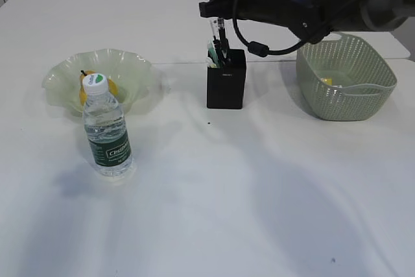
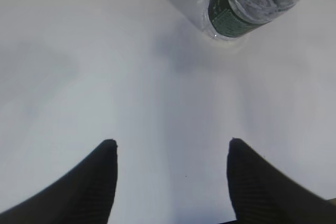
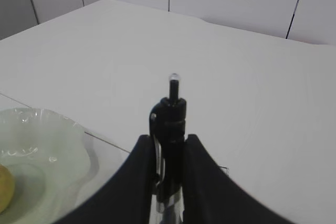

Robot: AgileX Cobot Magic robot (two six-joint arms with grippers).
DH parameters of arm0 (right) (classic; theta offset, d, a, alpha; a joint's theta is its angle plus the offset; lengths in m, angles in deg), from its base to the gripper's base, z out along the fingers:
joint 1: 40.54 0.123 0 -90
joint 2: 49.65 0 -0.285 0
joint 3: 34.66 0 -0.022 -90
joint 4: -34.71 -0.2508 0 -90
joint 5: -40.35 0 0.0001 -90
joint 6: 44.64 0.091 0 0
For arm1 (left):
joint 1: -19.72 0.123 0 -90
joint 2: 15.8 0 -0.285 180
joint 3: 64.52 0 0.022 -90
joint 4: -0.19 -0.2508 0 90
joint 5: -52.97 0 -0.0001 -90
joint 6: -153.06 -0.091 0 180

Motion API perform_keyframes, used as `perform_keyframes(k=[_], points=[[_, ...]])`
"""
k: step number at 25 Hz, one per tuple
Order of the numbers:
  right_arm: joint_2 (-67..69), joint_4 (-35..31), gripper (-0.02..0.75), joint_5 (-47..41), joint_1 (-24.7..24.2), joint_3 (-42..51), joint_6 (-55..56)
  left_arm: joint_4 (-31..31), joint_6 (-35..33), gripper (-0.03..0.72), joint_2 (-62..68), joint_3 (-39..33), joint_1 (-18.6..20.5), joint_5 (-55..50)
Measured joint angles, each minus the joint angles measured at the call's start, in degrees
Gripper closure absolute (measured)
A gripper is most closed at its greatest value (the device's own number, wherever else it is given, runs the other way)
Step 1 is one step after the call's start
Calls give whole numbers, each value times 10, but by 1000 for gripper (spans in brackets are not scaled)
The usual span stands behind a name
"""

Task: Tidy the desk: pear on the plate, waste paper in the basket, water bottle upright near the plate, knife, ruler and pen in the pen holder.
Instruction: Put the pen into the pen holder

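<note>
Right gripper (image 3: 169,156) is clamped on the pen (image 3: 171,116), poised upright over the black pen holder (image 1: 226,79) at centre, where other items, hard to make out, already stand. Left gripper (image 2: 170,153) hangs fingers apart above bare table (image 2: 79,66), just near of the water bottle (image 1: 106,128), which stands upright by the plate (image 1: 133,72) on the left. Pear (image 1: 83,90) sits on that plate. Basket (image 1: 347,76) is far right, something yellowish inside.
</note>
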Motion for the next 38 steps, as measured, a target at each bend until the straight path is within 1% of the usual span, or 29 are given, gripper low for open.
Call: perform_keyframes(k=[11, 18, 21, 24, 26, 30, 34, 38], points=[[51, 0, 629, 33, -25, -5, -11, 0, 0, 223, 0, 0, 0, 2], [67, 0, 610, 36, -26, -5, -12, 0, 0, 223, 0, 0, 0, 8], [70, 0, 563, 36, -26, -5, -12, 0, 0, 223, 0, 0, 0, 9], [70, 0, 467, 36, -26, -5, -12, 0, 0, 223, 0, 0, 0, 9], [70, 0, 419, 36, -26, -5, -11, 0, 0, 223, 0, 0, 0, 9], [70, 0, 388, 35, -26, -5, 31, 0, 0, 223, 0, 0, 0, 9], [48, 4, 382, -14, -26, -5, 67, 0, 0, 223, 0, 0, 0, 9], [12, 12, 381, -105, -26, -5, 73, 0, 0, 223, 0, 0, 0, 9]])
